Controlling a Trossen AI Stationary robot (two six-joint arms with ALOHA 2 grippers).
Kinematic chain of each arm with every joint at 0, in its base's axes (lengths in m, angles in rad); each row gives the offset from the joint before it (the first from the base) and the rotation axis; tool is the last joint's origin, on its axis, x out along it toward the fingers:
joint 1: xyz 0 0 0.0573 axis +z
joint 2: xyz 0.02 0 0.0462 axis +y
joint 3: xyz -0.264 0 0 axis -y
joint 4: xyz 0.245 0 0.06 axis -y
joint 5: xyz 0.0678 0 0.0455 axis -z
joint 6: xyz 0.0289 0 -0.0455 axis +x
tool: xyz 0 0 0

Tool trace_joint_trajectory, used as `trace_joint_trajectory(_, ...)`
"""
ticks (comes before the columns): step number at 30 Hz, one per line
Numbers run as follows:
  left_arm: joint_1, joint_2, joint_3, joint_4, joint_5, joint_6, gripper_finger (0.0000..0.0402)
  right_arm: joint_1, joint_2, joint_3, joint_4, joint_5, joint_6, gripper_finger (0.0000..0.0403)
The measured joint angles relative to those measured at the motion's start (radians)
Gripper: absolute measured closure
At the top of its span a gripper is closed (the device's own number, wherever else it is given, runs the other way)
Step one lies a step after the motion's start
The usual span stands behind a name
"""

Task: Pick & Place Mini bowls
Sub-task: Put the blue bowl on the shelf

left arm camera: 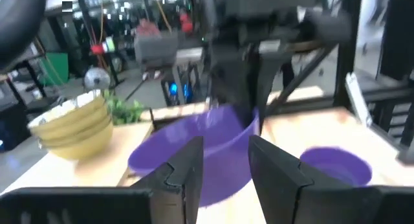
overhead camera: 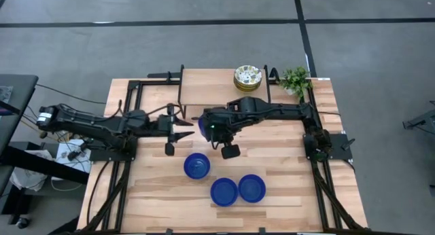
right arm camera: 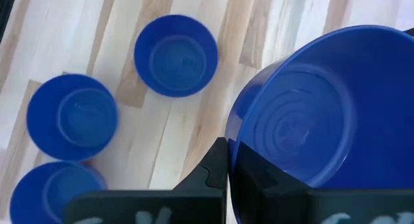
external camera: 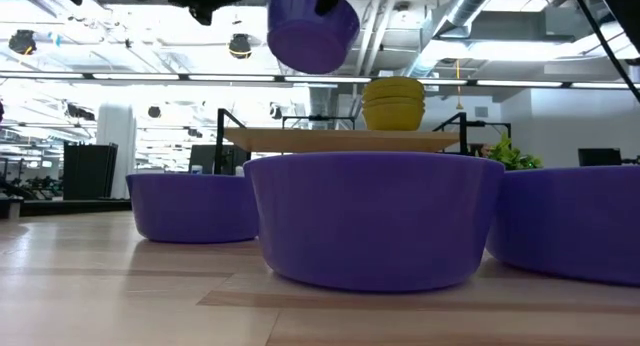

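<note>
I have the right gripper (right arm camera: 228, 179) clamped on the rim of a cobalt blue mini bowl (right arm camera: 304, 111), held up in the air well above the wooden table (overhead camera: 285, 160), tilted, with three more blue bowls (overhead camera: 197, 166) resting on the table below and in front of it. My left gripper (left arm camera: 223, 166) is moving just beside the lifted bowl with its fingers partly apart and nothing in them. The stack of yellowish floral bowls (overhead camera: 247, 77) stands beyond the lifted bowl, by the small green plant (overhead camera: 296, 80).

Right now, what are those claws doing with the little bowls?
Right claw shut on blue bowl, held above table. Left claw moves beside it, holding nothing. Three blue bowls placed; patterned stack untouched. Nothing blocking.
</note>
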Motion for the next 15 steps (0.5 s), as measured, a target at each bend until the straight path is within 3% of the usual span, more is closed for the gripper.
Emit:
trace_joint_trajectory(7,0.000,0.058,0.068,-0.131,-0.032,0.049,0.0280,0.020,0.000,0.000,-0.087,0.003,0.048,0.0403)
trace_joint_trajectory(15,-0.002,0.138,0.093,-0.142,-0.042,0.093,0.0280,0.040,0.000,-0.023,-0.122,0.006,0.030,0.0403)
